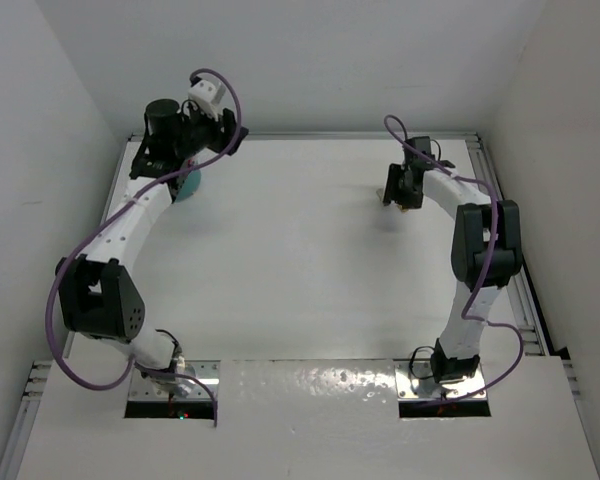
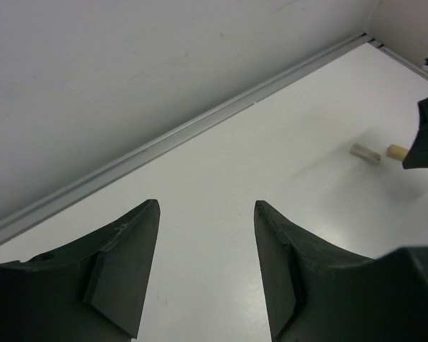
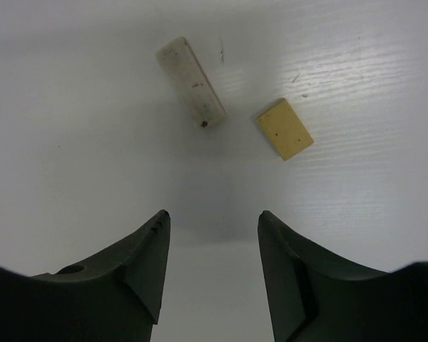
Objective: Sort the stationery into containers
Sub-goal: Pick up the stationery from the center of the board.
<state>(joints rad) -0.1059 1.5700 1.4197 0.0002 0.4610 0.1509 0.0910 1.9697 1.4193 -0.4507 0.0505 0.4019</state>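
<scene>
- Two small blocks lie flat on the table (image 1: pixel 300 270), near each other but not touching. One is a beige block (image 3: pixel 285 128). The other is a pale longer block (image 3: pixel 191 82), set at a slant with its long axis running from 11 o'clock to 5 o'clock in the right wrist view.
- From the overhead camera, this spot is at about 1 o'clock on the table.
- The teal organiser (image 1: pixel 188 186) sits at about 10 o'clock on the table, well apart from the blocks. Only a sliver of its rim shows beside the left arm, so I cannot tell what its compartments hold.
- The right gripper (image 3: pixel 214 217) hangs above the table with its jaws parted and nothing between them. The pale block is at 12 o'clock from the gap and the beige block at 1 o'clock, both clear of the fingers.
- The left gripper (image 2: pixel 207 205) is over the organiser's corner. Its jaws are wide apart and empty, with bare table between them.
- A metal rail (image 2: pixel 200 121) runs along the table's far edge at the foot of the white wall (image 2: pixel 128 64).
- A purple cable (image 1: pixel 235 100) loops over the left arm's wrist.
</scene>
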